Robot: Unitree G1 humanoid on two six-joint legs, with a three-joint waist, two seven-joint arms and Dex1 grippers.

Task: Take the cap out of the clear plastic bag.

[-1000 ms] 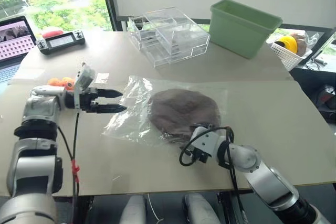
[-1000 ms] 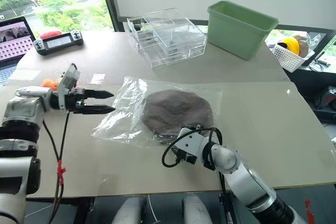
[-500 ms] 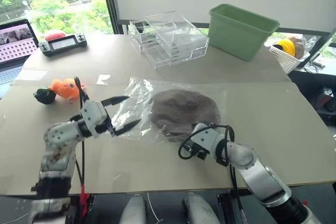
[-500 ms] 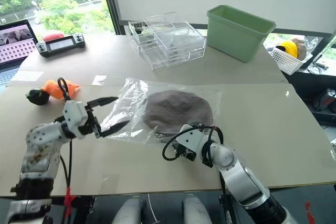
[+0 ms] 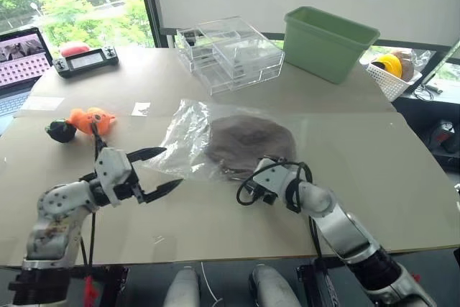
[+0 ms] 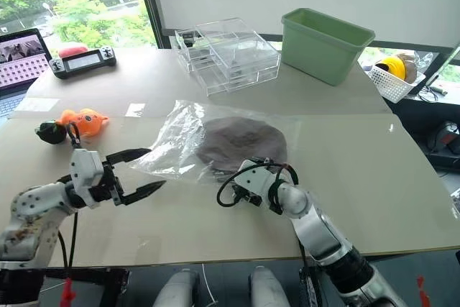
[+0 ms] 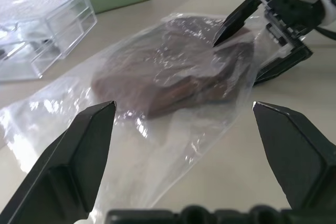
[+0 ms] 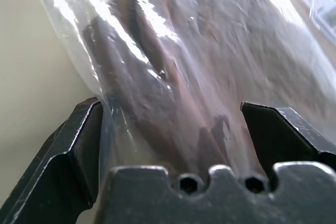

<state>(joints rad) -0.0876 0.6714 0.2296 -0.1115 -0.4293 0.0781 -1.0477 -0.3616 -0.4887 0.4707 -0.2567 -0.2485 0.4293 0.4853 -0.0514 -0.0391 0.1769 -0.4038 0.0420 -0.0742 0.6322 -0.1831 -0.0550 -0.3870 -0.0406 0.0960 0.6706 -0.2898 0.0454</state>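
My right gripper (image 8: pixel 168 129) has its jaws spread wide around the near edge of the clear plastic bag (image 5: pixel 188 141), holding nothing, and the brown cap (image 5: pixel 251 138) lies inside it at the middle of the table (image 5: pixel 374 170). My left gripper (image 5: pixel 157 170) stands wide open and empty, near the bag's left edge. My worry: closing the right jaws here could pinch film and cap together, so the whole bundle drags along unless the left pins the plastic.
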